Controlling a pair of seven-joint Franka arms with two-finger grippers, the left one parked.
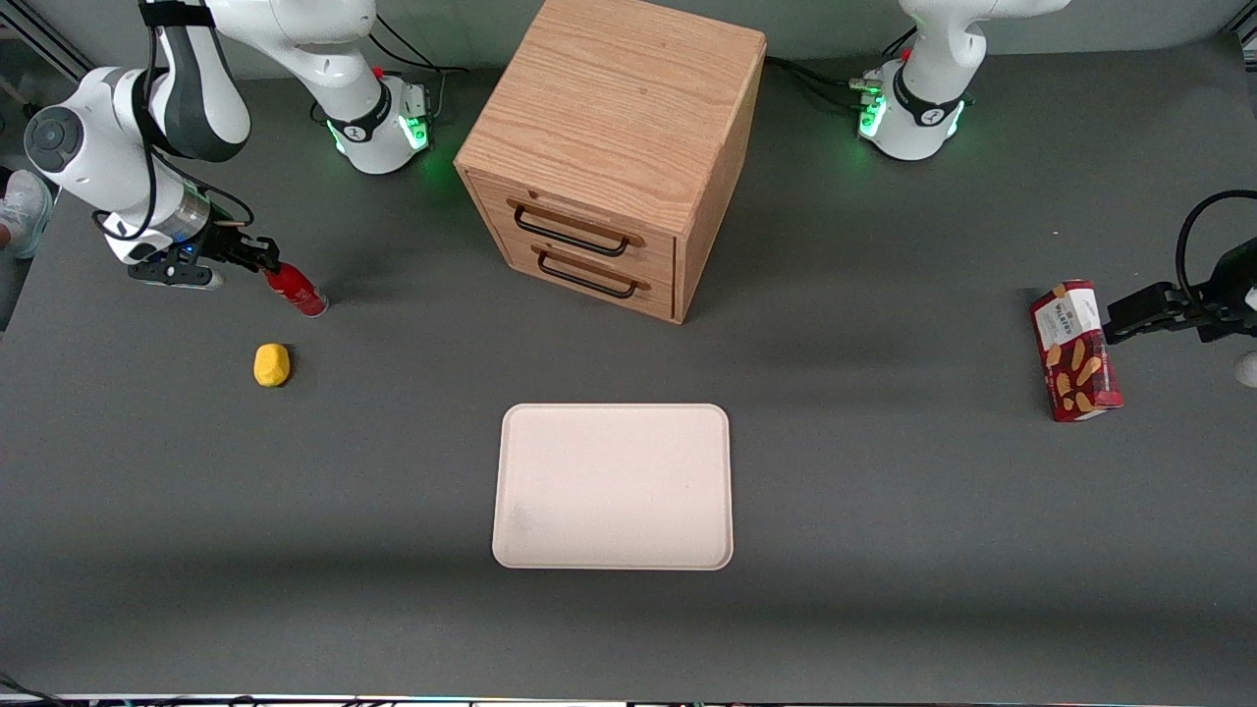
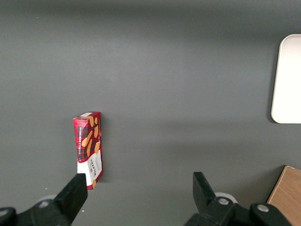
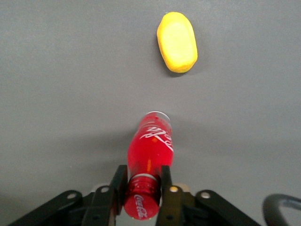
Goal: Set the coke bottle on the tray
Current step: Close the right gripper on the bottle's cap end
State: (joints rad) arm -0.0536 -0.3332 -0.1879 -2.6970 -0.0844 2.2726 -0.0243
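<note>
The gripper (image 1: pixel 263 257) sits low at the working arm's end of the table (image 1: pixel 884 511), its two black fingers (image 3: pixel 118 186) pinching the neck of the coke bottle (image 1: pixel 298 291) just under the red cap. In the right wrist view the bottle (image 3: pixel 149 155) runs away from the gripper (image 3: pixel 141 188), white script showing on its red body and on the cap, and the finger pads press against both sides of the neck. In the front view the bottle is tilted, cap end up in the fingers and its base low at the table surface; whether the base touches the table I cannot tell. A small yellow lump (image 1: pixel 272 364) lies on the table near the bottle, nearer to the front camera than it, and apart from it; the same lump (image 3: pixel 177 42) shows in the wrist view, clear of the bottle's base. The tray (image 1: pixel 614 487) lies flat in the middle of the table, well apart from the bottle and nearer to the front camera than the wooden drawer cabinet (image 1: pixel 614 147), which has two dark handles on its front. The tray holds nothing. A red snack box (image 1: pixel 1075 351) stands toward the parked arm's end of the table, well apart from the tray.
</note>
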